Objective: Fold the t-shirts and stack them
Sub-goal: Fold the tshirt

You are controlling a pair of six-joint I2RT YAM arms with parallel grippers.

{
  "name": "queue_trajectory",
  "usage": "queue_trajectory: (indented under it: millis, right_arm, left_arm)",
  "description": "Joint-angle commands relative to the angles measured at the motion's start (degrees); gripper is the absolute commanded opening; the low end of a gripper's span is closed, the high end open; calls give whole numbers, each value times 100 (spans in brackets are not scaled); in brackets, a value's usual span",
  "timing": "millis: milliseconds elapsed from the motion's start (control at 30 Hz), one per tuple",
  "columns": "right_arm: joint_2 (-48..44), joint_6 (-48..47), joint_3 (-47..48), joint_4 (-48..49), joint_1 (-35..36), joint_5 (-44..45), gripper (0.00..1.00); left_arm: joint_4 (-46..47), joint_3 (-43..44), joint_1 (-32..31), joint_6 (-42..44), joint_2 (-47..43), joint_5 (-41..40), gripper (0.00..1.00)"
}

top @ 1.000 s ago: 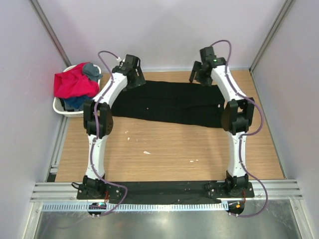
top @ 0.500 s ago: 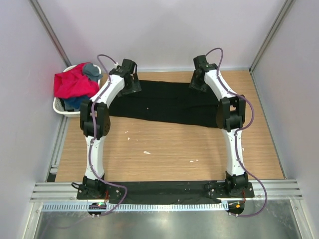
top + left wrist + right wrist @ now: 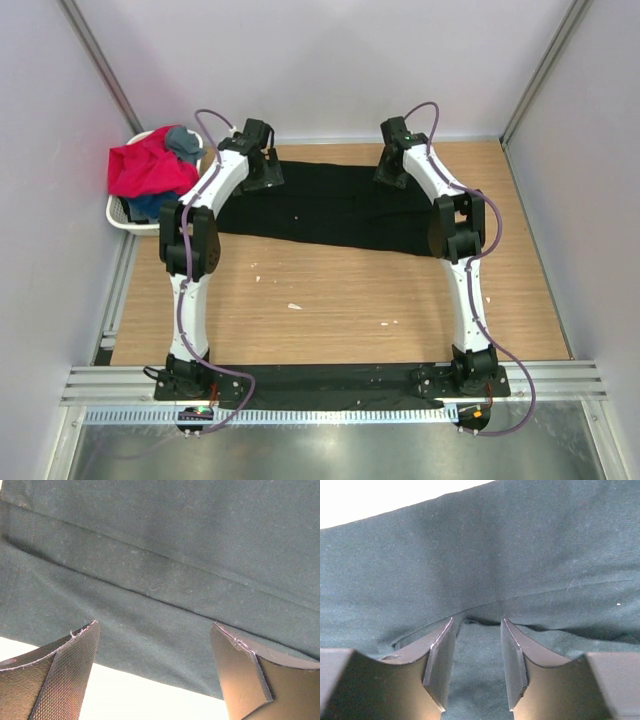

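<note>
Wooden surface [image 3: 330,300]: black tee [image 3: 330,205] spread flat across far half.
Left pincer [image 3: 155,630] spread wide, low over tee's far-left hem.
Right pincer [image 3: 477,622] part-spread, tips pressed into cloth, fold rising between them; narrower than a second ago, arm shifted inward.
Far left: white basket [image 3: 118,216] holding red-pink tee [image 3: 145,168], grey tee [image 3: 185,140], blue tee [image 3: 150,205].

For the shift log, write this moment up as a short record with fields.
Black t-shirt: laid out flat across the far part of the table
Left pincer: open wide, above the shirt's far left edge
Right pincer: jaws half closed, a ridge of black cloth between them; grip unclear
Basket: white, off the table's left edge; holds a red-pink t-shirt, a grey one, a blue one
Stack: none yet
</note>
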Motion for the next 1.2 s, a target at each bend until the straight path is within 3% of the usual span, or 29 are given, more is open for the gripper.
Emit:
queue_trajectory:
  millis: [0, 167, 667, 867, 1000, 1167]
  right_arm:
    - [-43, 85, 142, 172, 48, 15, 46]
    - [10, 111, 151, 234, 57, 23, 38]
    - [212, 129, 124, 296, 66, -38, 38]
    - [168, 67, 168, 296, 74, 155, 23]
    - [115, 85, 291, 304, 74, 59, 2]
    - [-139, 111, 309, 453, 74, -64, 1]
  left_arm:
    - [-77, 60, 13, 132, -347, -1, 92]
    - [-183, 42, 21, 167, -391, -36, 92]
    - [-359, 121, 48, 308, -417, -45, 90]
    - [-350, 51, 57, 299, -496, -106, 89]
    - [-341, 51, 57, 264, -488, -89, 89]
    - [-332, 16, 48, 238, -514, -71, 89]
